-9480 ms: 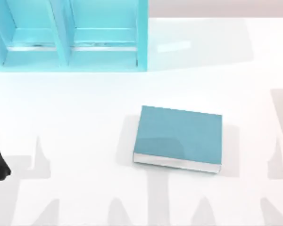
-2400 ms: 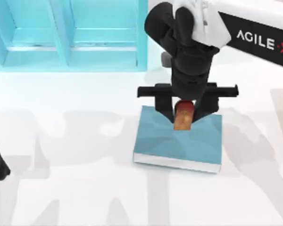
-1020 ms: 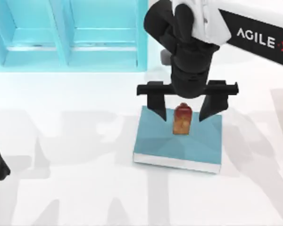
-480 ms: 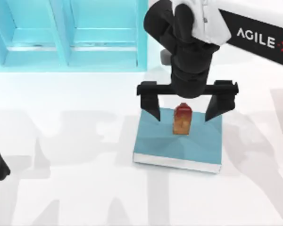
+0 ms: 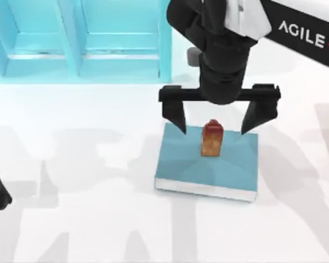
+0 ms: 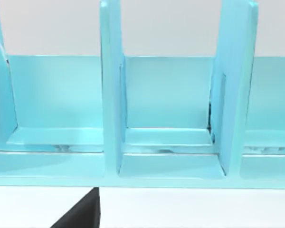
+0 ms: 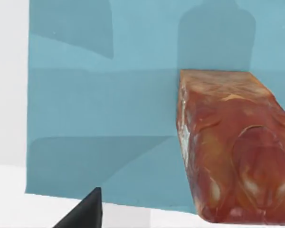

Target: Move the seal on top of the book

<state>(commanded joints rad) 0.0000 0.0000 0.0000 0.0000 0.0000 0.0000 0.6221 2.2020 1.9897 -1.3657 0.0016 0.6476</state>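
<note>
The right end effector (image 5: 215,119) hovered above the small amber, red-topped seal (image 5: 211,138), fingers spread apart; the seal stood upright on the flat teal hardcover book (image 5: 230,164).

The seal (image 5: 211,138) has a translucent orange-amber body, mottled with paler flecks, under a rounded red top; the book (image 5: 230,164) has a plain teal-blue cover and white page edges; the shelf (image 5: 77,38) is light blue throughout; the table (image 5: 88,219) is white with grey shadows; the right gripper (image 5: 213,118) is black, on a black arm with white AgileX lettering.
</note>
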